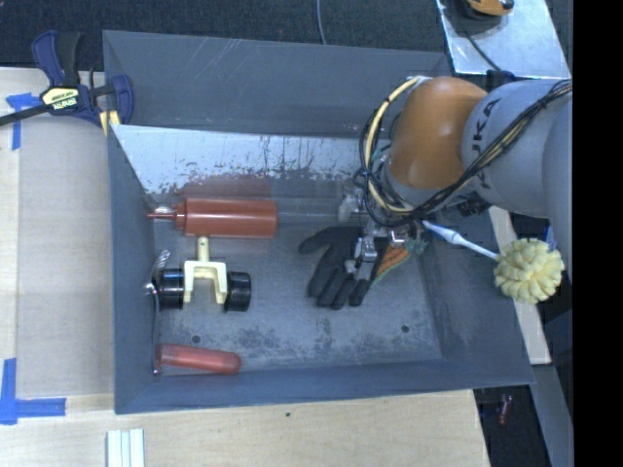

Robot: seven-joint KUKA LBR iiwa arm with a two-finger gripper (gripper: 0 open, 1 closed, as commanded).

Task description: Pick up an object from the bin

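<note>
Four loose things lie on the floor of the grey bin [292, 81], with a fifth at its right side. At the near left is a short red-brown stick [200, 360]. Just beyond it is a black roller in a cream yoke [201, 283], and farther still a red-brown bottle [222, 217] lies on its side along the far wall. All three are well apart from the arm. Right of the middle a black glove [329, 269] lies flat with its digits pointing toward the near left. The gripper [366, 255] hangs directly over the glove's cuff end, under the orange wrist cover [438, 134]; whether it is released, clenched or grasping the glove I cannot tell, since the wrist and cables hide it. On the right wall rests a yellow knobbly brush [529, 269], and the tip of its white handle [458, 238] is close to the wrist. The glove looks limp, so a pinch may take only a fold of it, which could slide out on the lift. It might also drape and snag. The cables could catch the brush handle and drag it in as the arm rises
</note>
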